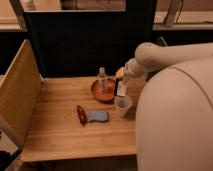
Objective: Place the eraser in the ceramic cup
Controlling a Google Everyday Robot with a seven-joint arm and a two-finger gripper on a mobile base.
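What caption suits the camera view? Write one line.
The hand holds the eraser upright over the ceramic cup, beside the orange-red bowl.

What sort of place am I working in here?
Likely a lab test station, not a home: a wooden table with a side panel, a dark screen behind, a bowl and pad as props. The gripper holds the eraser over the cup.
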